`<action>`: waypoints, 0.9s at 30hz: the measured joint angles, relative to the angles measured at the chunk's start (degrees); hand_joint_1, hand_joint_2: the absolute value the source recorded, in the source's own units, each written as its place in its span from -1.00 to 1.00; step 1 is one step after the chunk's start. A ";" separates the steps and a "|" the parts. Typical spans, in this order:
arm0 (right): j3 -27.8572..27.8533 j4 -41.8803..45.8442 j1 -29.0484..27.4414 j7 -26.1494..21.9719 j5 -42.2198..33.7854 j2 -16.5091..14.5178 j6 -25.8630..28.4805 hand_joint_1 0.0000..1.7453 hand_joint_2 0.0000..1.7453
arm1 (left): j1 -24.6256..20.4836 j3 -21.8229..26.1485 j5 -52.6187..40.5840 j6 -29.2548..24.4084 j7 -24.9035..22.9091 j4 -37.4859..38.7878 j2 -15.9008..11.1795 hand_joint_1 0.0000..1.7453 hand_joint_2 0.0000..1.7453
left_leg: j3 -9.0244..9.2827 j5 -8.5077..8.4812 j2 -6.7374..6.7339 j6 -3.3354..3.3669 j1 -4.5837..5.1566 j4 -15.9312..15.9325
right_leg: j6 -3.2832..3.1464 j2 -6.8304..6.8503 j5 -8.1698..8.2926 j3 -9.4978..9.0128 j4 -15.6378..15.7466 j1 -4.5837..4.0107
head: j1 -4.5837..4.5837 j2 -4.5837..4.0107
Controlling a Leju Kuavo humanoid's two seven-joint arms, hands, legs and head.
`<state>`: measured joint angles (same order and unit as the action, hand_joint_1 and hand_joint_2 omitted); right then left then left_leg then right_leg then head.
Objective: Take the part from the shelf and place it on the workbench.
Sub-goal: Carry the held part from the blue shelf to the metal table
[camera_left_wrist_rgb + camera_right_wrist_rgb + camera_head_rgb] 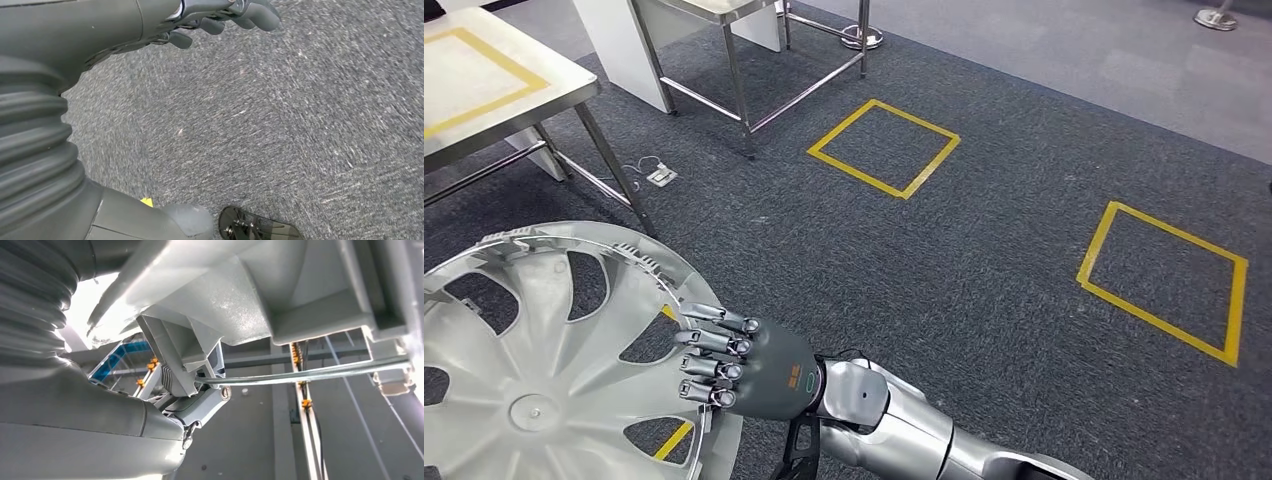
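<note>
The part is a large silver wheel cover (534, 350) with spokes and cut-outs, held low at the left in the head view. My right hand (754, 365) grips its rim, fingers curled over the edge, with the silver arm coming in from the lower right. In the right wrist view the cover's pale underside (260, 285) sits close above that hand (100, 425), and the thumb (200, 405) presses against a rib. The steel workbench (484, 90) with a yellow tape outline stands at the upper left. My left hand (100, 30) hangs over the grey carpet, holding nothing, fingers loosely extended.
A second steel table (724, 20) stands further back. Two yellow tape squares (884, 147) (1164, 280) mark the dark carpet. A small socket with a cable (661, 176) lies by the workbench leg. A post base (861, 38) stands at the back.
</note>
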<state>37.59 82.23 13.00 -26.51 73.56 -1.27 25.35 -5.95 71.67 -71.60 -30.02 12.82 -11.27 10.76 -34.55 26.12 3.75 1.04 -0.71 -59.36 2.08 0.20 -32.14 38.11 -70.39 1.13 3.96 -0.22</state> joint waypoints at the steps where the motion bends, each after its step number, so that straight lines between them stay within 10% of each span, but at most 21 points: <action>1: -0.02 -0.06 -0.03 0.00 0.06 0.14 0.05 1.00 1.00 | -0.01 0.00 -0.07 0.06 0.01 0.00 0.01 -1.00 1.00 | -0.05 -0.01 0.67 -0.31 -0.09 -0.12 | -0.07 -0.91 1.61 -2.02 3.92 0.18 | -0.01 0.00; 4: -0.06 -0.11 -0.07 0.01 0.09 0.34 0.38 1.00 1.00 | -0.07 0.00 -0.26 0.08 0.03 -0.02 -0.01 -1.00 1.00 | -0.45 -0.21 2.28 -1.70 -0.18 -0.26 | -0.52 -3.44 3.25 -5.50 10.90 0.09 | 0.01 0.00; 6: -0.08 -0.13 -0.09 0.01 0.11 0.42 0.52 1.00 1.00 | 0.02 0.00 -0.33 0.08 0.03 -0.02 -0.03 -1.00 1.00 | -0.71 -0.57 3.13 -2.66 -0.33 0.14 | -1.29 -2.67 3.38 -5.58 11.05 -0.15 | 0.02 0.00; 9: -0.08 -0.13 -0.09 0.02 0.14 0.45 0.55 1.00 1.00 | 0.10 0.00 -0.36 0.08 0.03 -0.01 -0.14 -1.00 1.00 | -2.36 1.15 -0.24 -3.48 -0.27 -2.74 | -2.60 -0.80 3.82 -5.98 11.62 -0.04 | -0.32 0.00; 13: -0.11 -0.19 -0.22 0.03 0.10 0.52 0.56 1.00 1.00 | -0.03 0.00 -0.39 0.09 0.03 0.01 -0.17 -1.00 1.00 | -8.24 6.36 -3.32 -3.79 -0.23 -15.31 | -3.36 2.22 3.61 -6.03 11.60 -0.45 | -0.58 0.00; 19: -0.12 -0.24 -0.27 0.01 0.12 0.55 0.58 1.00 1.00 | -0.16 0.00 -0.40 0.10 0.04 -0.02 -0.30 -1.00 1.00 | -0.52 0.10 -8.54 -2.05 0.72 -0.83 | -2.62 6.07 2.65 -6.63 11.13 -1.22 | -0.62 0.00; 22: -0.13 -0.23 -0.14 0.01 0.14 0.55 0.56 1.00 1.00 | -0.11 -0.01 -0.40 0.10 0.03 -0.01 -0.27 -1.00 1.00 | -0.70 -0.07 -7.08 -1.02 0.75 -0.39 | -1.65 7.32 2.40 -6.94 11.23 -1.33 | -0.62 0.00; 27: -0.25 -0.36 0.10 -0.14 0.09 0.67 0.57 1.00 1.00 | -0.36 0.00 -0.11 -0.16 -0.31 -0.01 -0.10 -1.00 1.00 | -0.96 -0.69 -3.15 0.16 0.24 -0.08 | -0.37 0.56 -4.03 -1.27 -1.15 -0.71 | -0.07 0.00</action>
<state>37.35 81.86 13.10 -26.65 73.65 -0.60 25.92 -6.31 71.67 -71.71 -30.18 12.50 -11.28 10.66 -35.51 25.43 0.59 1.20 -0.47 -59.44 1.71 0.76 -36.17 36.84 -71.54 0.42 3.89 -0.22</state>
